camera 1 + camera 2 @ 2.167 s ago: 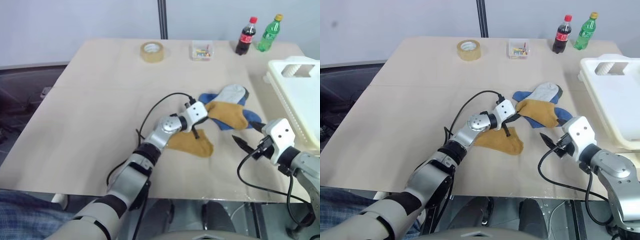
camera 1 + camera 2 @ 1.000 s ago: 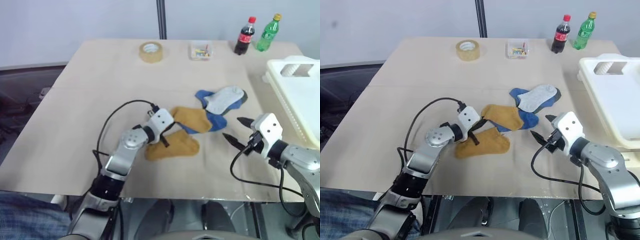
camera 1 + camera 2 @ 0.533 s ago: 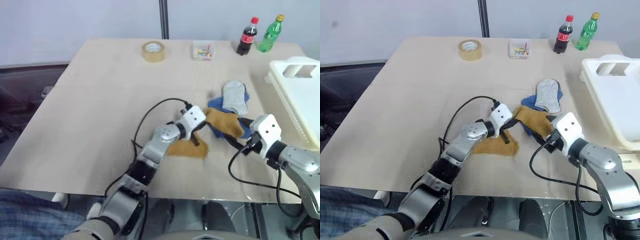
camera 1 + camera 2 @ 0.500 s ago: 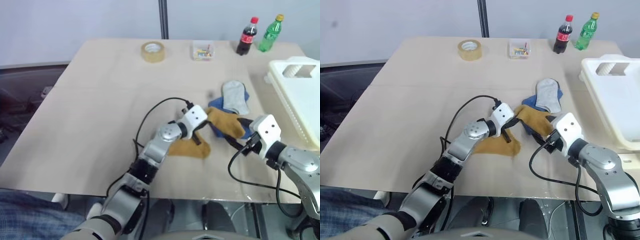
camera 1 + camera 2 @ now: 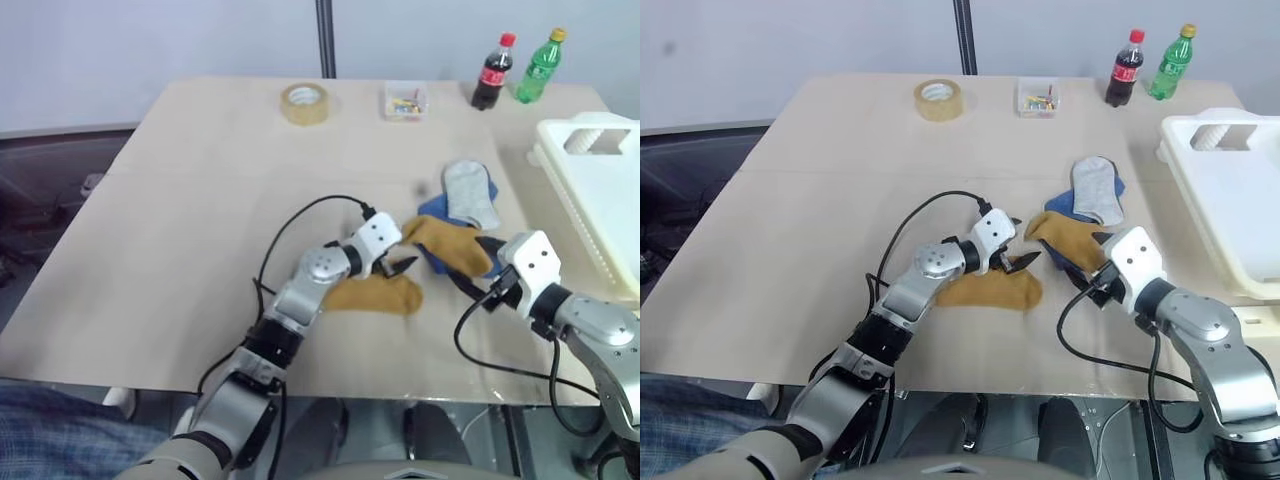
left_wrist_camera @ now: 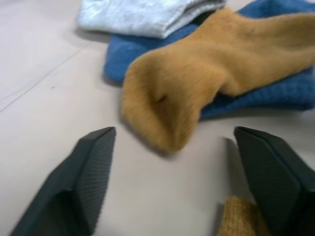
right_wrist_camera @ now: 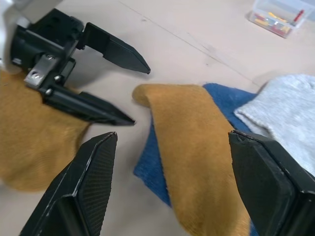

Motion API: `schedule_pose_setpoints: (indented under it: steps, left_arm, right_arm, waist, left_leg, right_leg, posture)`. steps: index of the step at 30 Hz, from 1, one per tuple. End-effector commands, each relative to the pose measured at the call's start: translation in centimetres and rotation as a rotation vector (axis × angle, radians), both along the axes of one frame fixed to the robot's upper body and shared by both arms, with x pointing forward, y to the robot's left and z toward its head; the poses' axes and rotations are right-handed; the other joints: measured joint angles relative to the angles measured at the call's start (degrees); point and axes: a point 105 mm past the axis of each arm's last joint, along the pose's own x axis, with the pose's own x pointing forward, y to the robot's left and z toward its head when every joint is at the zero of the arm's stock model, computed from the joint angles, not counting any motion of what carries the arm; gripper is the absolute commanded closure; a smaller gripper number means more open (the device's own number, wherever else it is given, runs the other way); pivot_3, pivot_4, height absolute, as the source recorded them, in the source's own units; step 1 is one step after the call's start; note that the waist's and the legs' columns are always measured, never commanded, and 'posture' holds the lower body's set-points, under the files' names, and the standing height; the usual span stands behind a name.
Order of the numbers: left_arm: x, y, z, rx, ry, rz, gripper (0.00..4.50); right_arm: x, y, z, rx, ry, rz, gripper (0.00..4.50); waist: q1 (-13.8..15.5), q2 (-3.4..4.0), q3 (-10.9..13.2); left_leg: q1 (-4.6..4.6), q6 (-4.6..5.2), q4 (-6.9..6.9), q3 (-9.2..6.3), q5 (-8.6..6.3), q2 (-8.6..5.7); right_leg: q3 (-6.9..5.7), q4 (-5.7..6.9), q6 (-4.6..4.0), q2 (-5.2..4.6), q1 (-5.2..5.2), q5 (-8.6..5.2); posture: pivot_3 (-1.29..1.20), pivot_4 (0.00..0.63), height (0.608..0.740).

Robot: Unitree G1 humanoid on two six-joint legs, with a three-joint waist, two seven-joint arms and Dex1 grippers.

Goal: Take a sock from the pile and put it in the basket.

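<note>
The pile (image 5: 455,215) lies right of the table's middle: a grey sock (image 5: 470,193) on a blue one (image 6: 275,93), with a mustard sock (image 5: 1065,235) across them. A second mustard sock (image 5: 380,293) lies flat just left of it. My left gripper (image 5: 395,262) is open, its fingers (image 6: 93,167) apart just short of the upper mustard sock's folded end (image 6: 167,103), holding nothing. My right gripper (image 5: 1085,265) is open too, facing the pile from the right, fingers (image 7: 93,182) empty. The white basket (image 5: 600,200) stands at the table's right edge.
At the far edge of the table (image 5: 200,200) stand a tape roll (image 5: 303,103), a small clear box (image 5: 405,100), a cola bottle (image 5: 489,72) and a green bottle (image 5: 535,67). The two grippers point at each other, close together, over the mustard sock.
My left gripper came right with the mustard sock's end pinched, then opened and let it go. The right gripper moved a little left, open.
</note>
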Motion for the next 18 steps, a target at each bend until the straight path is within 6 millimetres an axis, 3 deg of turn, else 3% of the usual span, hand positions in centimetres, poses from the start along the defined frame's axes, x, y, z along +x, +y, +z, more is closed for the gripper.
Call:
schedule_pose_setpoints:
  steps: [1, 4, 7, 14, 18]
  left_arm:
    - [0.46, -0.05, 0.92, -0.009, -0.051, 0.006, 0.53]
    - [0.35, -0.52, 0.48, -0.001, -0.044, -0.015, 0.53]
    - [0.21, -0.86, 0.16, 0.018, -0.052, -0.042, 1.27]
    - [0.49, -0.67, 0.08, 0.009, -0.051, -0.023, 4.43]
    - [0.21, -0.94, 0.84, -0.036, -0.068, -0.034, 4.43]
  right_arm:
    - [0.01, 0.40, 1.18, -0.001, -0.059, 0.018, 0.74]
    - [0.09, 0.34, 1.22, -0.002, -0.062, 0.016, 0.74]
    - [0.02, 0.38, 1.25, -0.003, -0.064, 0.016, 0.74]
    - [-0.21, 0.25, 1.11, -0.011, -0.061, 0.012, 0.74]
    - [-0.24, 0.43, 0.95, -0.010, -0.058, 0.016, 0.74]
  waist:
    - [0.0, 0.00, 0.0]
    - [0.0, 0.00, 0.0]
    - [0.0, 0.00, 0.0]
    - [0.0, 0.00, 0.0]
    - [0.0, 0.00, 0.0]
  left_leg:
    - [0.00, 0.00, 0.00, 0.00, 0.00, 0.00]
    - [0.00, 0.00, 0.00, 0.00, 0.00, 0.00]
    - [0.00, 0.00, 0.00, 0.00, 0.00, 0.00]
    - [0.00, 0.00, 0.00, 0.00, 0.00, 0.00]
    - [0.00, 0.00, 0.00, 0.00, 0.00, 0.00]
  right_leg:
    - [0.00, 0.00, 0.00, 0.00, 0.00, 0.00]
    - [0.00, 0.00, 0.00, 0.00, 0.00, 0.00]
    - [0.00, 0.00, 0.00, 0.00, 0.00, 0.00]
    - [0.00, 0.00, 0.00, 0.00, 0.00, 0.00]
    - [0.00, 0.00, 0.00, 0.00, 0.00, 0.00]
  posture:
    - [0.00, 0.150, 0.740]
    - [0.00, 0.150, 0.740]
    - [0.00, 0.150, 0.740]
    - [0.00, 0.150, 0.740]
    - [0.00, 0.150, 0.740]
